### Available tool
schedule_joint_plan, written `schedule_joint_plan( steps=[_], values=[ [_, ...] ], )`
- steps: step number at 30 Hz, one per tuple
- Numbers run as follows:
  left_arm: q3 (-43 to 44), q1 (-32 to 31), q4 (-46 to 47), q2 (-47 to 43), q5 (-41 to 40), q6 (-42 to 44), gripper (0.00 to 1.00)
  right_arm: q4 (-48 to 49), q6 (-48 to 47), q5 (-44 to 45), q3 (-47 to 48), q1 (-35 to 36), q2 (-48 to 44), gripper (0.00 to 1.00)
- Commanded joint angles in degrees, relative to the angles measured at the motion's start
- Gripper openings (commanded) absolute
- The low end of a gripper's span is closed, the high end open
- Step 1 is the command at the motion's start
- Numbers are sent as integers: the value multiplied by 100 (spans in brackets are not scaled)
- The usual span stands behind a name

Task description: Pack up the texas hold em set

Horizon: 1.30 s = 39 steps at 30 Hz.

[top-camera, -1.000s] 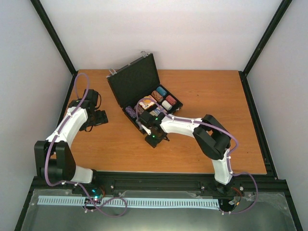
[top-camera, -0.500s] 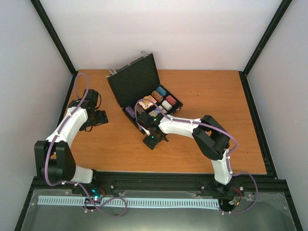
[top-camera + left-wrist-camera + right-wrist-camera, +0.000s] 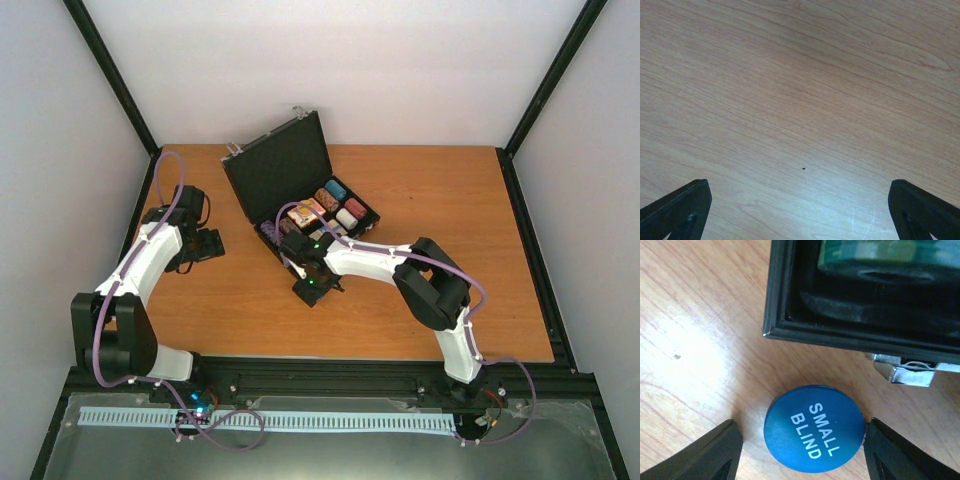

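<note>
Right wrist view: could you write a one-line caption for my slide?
Open right pincer straddles a blue SMALL BLIND disc on the table, just outside the case.

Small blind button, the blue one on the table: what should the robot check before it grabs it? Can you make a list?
1. Small blind button sits between the right gripper fingers: ok.
2. Right gripper open wider than the button: ok.
3. Button lies flat on the table, outside the case: ok.
4. Case lid up: ok.
5. Silver latch apart from the fingers: ok.
6. Free slot in the case for the button: cannot tell.
</note>
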Motion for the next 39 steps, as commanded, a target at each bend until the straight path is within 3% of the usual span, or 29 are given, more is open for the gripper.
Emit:
schedule_joint_plan(
  steps=[1,8,26,39],
  values=[
    [65,23,81,-133,15,98,100,-38,35,124,-240,-38,226,67],
    [82,23,73,-108,4,95,100,-5,10,3,-396,-95,182,47],
    [82,28,91,-58,-3,80,100,-882,-257,258,469,-95,-520,48],
    [54,26,124,-45,0,86,100,-1136,-540,506,1656,-508,-187,50]
  ],
)
